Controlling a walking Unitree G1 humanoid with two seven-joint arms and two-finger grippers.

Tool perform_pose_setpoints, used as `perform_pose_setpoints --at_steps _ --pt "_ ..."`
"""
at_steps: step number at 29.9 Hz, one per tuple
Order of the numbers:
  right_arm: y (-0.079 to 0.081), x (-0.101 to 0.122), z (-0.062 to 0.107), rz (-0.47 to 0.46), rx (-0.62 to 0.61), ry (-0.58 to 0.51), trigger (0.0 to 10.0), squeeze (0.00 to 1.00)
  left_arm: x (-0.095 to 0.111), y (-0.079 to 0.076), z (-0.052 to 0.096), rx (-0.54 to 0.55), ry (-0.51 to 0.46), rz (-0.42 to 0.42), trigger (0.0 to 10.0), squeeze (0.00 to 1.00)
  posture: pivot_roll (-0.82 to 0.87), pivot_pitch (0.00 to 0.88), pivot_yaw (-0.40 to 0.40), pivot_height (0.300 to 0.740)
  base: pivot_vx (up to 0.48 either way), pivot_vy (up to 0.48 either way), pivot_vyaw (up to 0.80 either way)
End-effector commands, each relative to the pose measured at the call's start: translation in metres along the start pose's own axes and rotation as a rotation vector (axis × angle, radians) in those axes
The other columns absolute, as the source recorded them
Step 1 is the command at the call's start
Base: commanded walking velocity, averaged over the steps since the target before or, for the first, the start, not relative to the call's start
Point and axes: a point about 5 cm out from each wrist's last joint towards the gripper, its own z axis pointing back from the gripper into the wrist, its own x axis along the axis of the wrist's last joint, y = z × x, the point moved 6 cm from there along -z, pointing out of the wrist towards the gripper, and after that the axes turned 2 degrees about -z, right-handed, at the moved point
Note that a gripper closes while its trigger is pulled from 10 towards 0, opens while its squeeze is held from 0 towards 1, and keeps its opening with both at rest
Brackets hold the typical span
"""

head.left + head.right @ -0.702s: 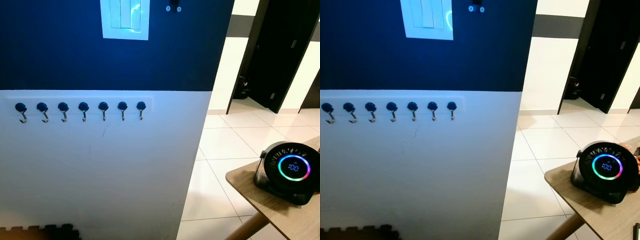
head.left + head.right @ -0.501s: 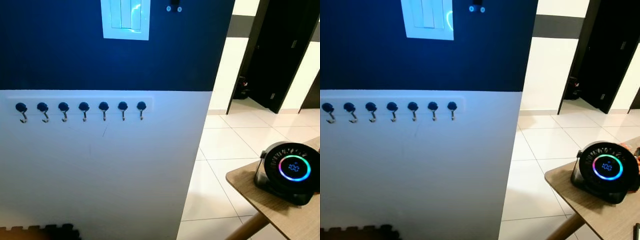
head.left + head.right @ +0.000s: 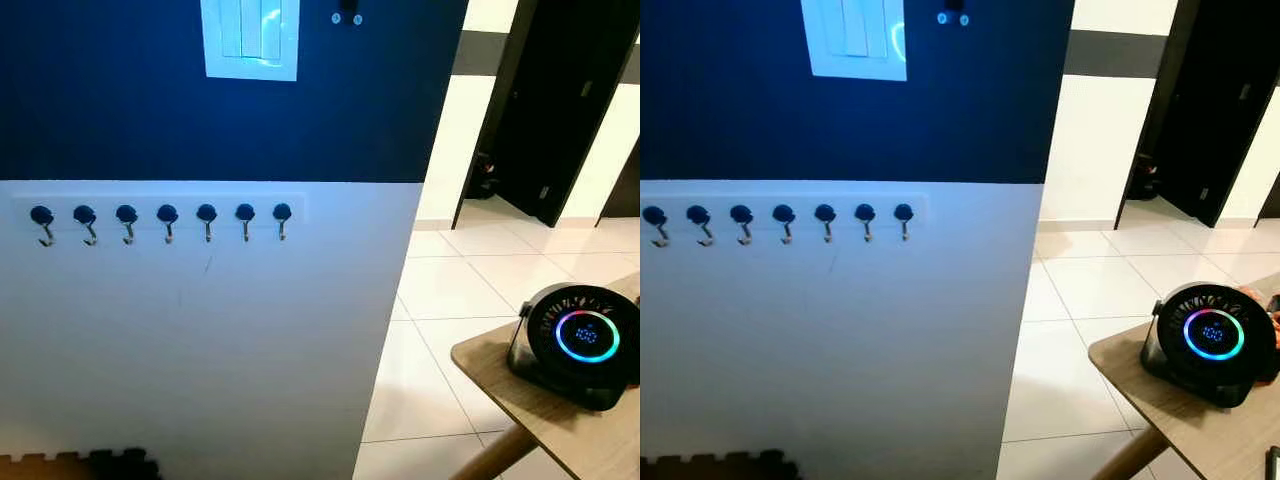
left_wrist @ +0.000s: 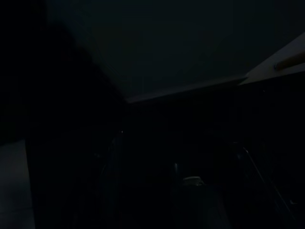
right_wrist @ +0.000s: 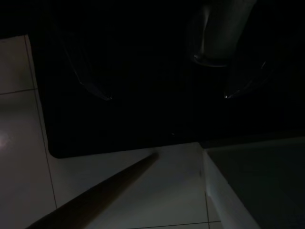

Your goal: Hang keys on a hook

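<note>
A row of several dark-knobbed metal hooks (image 3: 167, 217) runs along a white rail (image 3: 296, 203) on the wall, at the line where dark blue paint meets white. Every hook hangs bare. The rightmost hook (image 3: 282, 216) is nearest the wall's corner. In the right wrist view my right gripper (image 5: 165, 94) hangs low over a dark mat and pale floor tiles. Its fingertips (image 5: 102, 93) stand well apart with nothing between them. The left wrist view is almost black, showing just faint outlines.
A white light switch panel (image 3: 250, 38) sits high on the blue wall. At the right, a wooden table (image 3: 545, 415) carries a round black fan (image 3: 583, 342) with a glowing ring. Tiled floor (image 3: 450, 290) leads to a dark doorway (image 3: 560, 100). Dark foam mat (image 3: 110, 465) lies below the wall.
</note>
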Motion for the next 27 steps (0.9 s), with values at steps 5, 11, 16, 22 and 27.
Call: perform_pose_setpoints --at_steps 5,11,16,22,27 --pt "0.0053 0.0043 -0.0004 0.004 0.016 -0.021 10.0 0.0 0.0056 -0.0029 -0.0013 -0.007 -0.021 -0.001 10.0 0.0 0.05 0.016 -0.032 0.74 0.0 0.0 0.0" --pt "0.0049 0.0056 -0.0006 0.002 0.017 -0.024 10.0 0.0 0.0072 -0.0034 -0.0017 -0.015 -0.026 -0.004 10.0 0.0 0.05 0.017 -0.029 0.74 0.0 0.0 0.0" --pt "0.0047 0.0055 -0.0007 0.004 0.016 -0.021 10.0 0.0 0.0079 -0.0044 -0.0019 -0.027 -0.027 -0.019 10.0 0.0 0.05 0.018 -0.031 0.74 0.0 0.0 0.0" --pt "0.0064 0.0054 -0.0009 0.006 0.021 -0.019 10.0 0.0 0.008 -0.0043 -0.0018 -0.024 -0.028 -0.018 10.0 0.0 0.05 0.018 -0.031 0.74 0.0 0.0 0.0" --pt "0.0084 0.0053 -0.001 0.007 0.025 -0.019 10.0 0.0 0.0081 -0.0036 -0.0017 -0.023 -0.029 -0.023 10.0 0.0 0.06 0.019 -0.027 0.74 0.0 0.0 0.0"
